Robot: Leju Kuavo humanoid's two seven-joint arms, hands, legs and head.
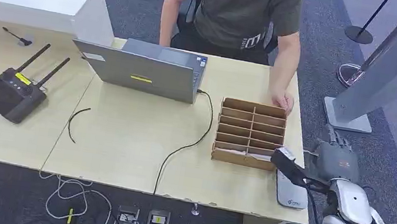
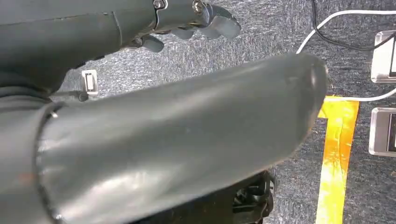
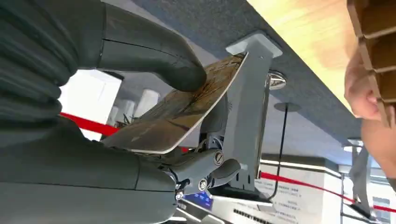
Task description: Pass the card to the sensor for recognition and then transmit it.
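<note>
The right hand [image 1: 336, 159] hangs just off the right edge of the surface [image 1: 118, 153], past the corner where the box [image 1: 250, 133] of cardboard slots stands. In the right wrist view its thumb presses the card [image 3: 182, 112] down onto the fingers [image 3: 205, 170] beneath, so the card is pinched flat and held in the air, touching nothing else. The grey flat reader [image 1: 290, 192] lies at the surface's edge just beside the box, close under the forearm and nearer the robot than the hand is.

The left hand [image 2: 196, 18] hangs low over the carpet, its fingers curled in with nothing in them.

A person [image 1: 241, 11] sits across the surface behind the laptop [image 1: 143, 68], one hand [image 1: 284, 101] resting at the far corner of the box.

By my reading the card is picked up and the sensing step is in hand but not yet done: the card is not over the reader. The next move calls for drawing the hand back and lowering it so the card's face comes flat over the reader, keeping the pinch firm, and only then reaching out toward the person to pass it on.
</note>
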